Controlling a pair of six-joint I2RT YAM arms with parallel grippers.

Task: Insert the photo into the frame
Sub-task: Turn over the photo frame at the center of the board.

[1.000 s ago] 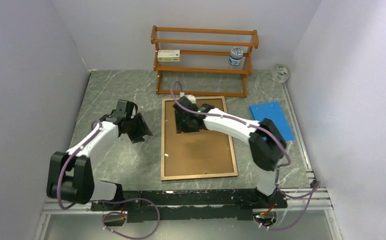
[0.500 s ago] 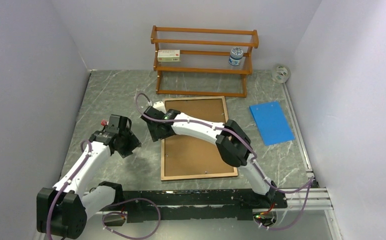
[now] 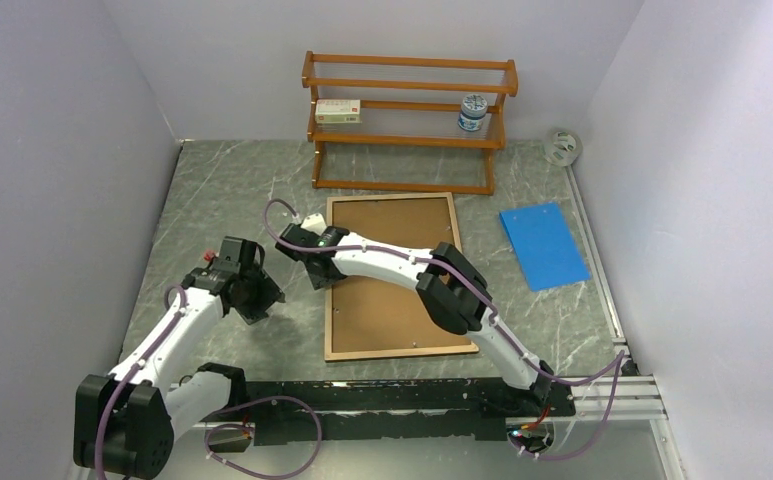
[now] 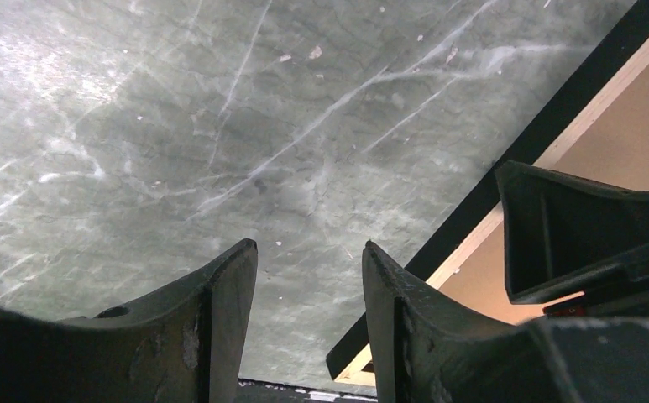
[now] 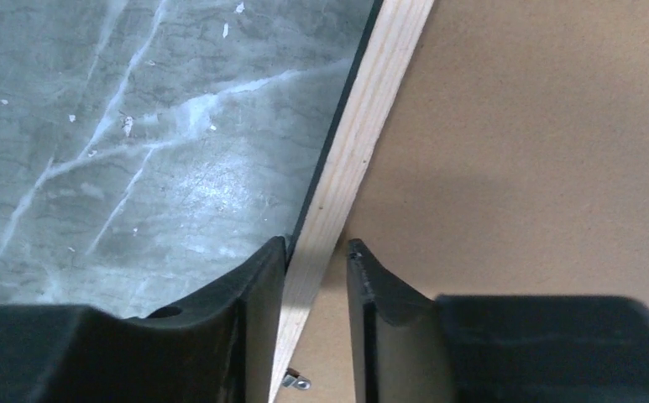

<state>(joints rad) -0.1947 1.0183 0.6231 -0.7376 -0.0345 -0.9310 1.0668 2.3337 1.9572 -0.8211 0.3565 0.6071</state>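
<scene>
The frame (image 3: 400, 352) lies back-up on the marble table, with a brown backing board (image 3: 402, 290) in it. No photo shows in any view. My right gripper (image 3: 314, 268) sits at the frame's left edge. In the right wrist view its jaws (image 5: 316, 243) straddle the light wood rail (image 5: 379, 92). The outer finger rests against the black edge, and a thin gap remains at the inner finger. My left gripper (image 3: 260, 295) hovers over bare table left of the frame. Its fingers (image 4: 308, 245) stand open and empty, with the frame's near corner (image 4: 556, 117) just to the right.
A wooden shelf rack (image 3: 407, 120) stands at the back, holding a white box (image 3: 337, 111) and a small jar (image 3: 473, 112). A blue sheet (image 3: 543, 244) lies right of the frame. A small round object (image 3: 562, 147) sits in the back right corner. Walls close in on both sides.
The right arm swung left from the left part of the backing board to the frame's left rail, and its jaws narrowed around it. The left arm drew back toward the near left.
</scene>
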